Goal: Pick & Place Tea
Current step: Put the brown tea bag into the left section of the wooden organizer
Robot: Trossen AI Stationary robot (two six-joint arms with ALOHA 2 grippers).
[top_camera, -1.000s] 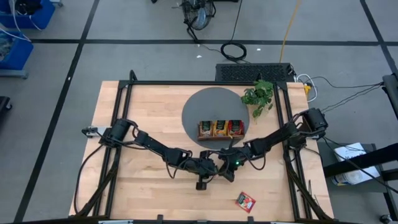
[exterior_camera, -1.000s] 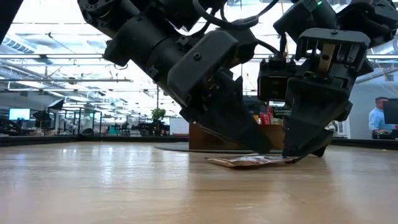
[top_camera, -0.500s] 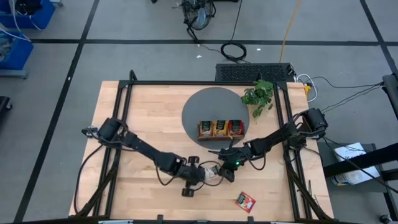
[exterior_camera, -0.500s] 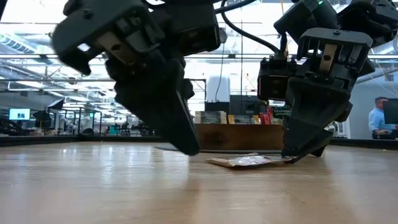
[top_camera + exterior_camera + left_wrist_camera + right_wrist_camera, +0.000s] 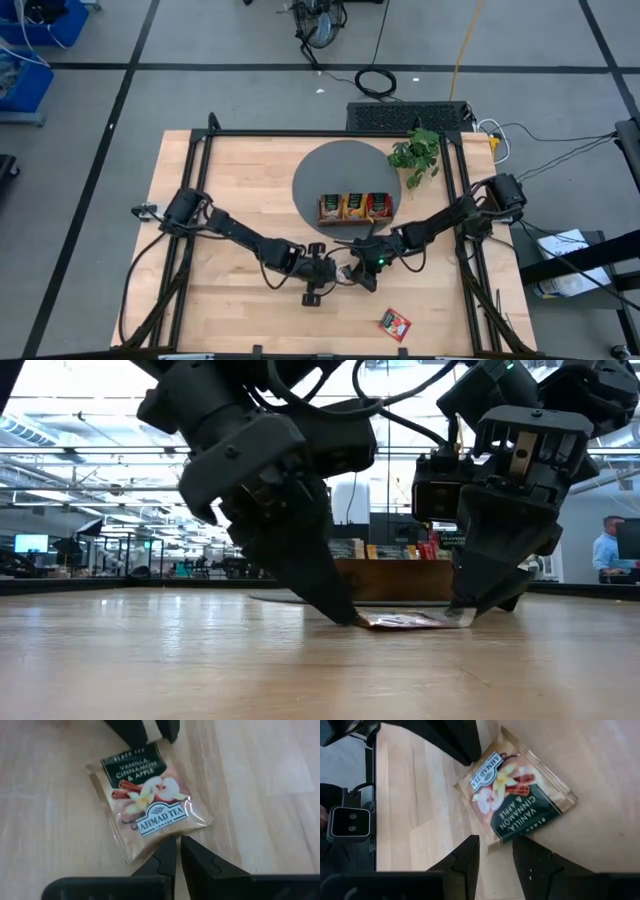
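Low view shows the left hand (image 5: 345,615) returned, fingers together, against the beige sachet (image 5: 405,621); right hand (image 5: 462,612) narrowly parted at its other edge.

glossy foil-like tea sachet (image 5: 148,811), matt pale wooden table (image 5: 240,180), matt black tools

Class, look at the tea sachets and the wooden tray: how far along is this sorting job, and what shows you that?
Done: the tray on the grey mat already holds sachets in all three compartments. In hand: the beige sachet lies flat on the table, the left hand shut at one edge and the right hand open at the opposite edge; neither has lifted it. Left: that sachet and the red sachet near the front edge.
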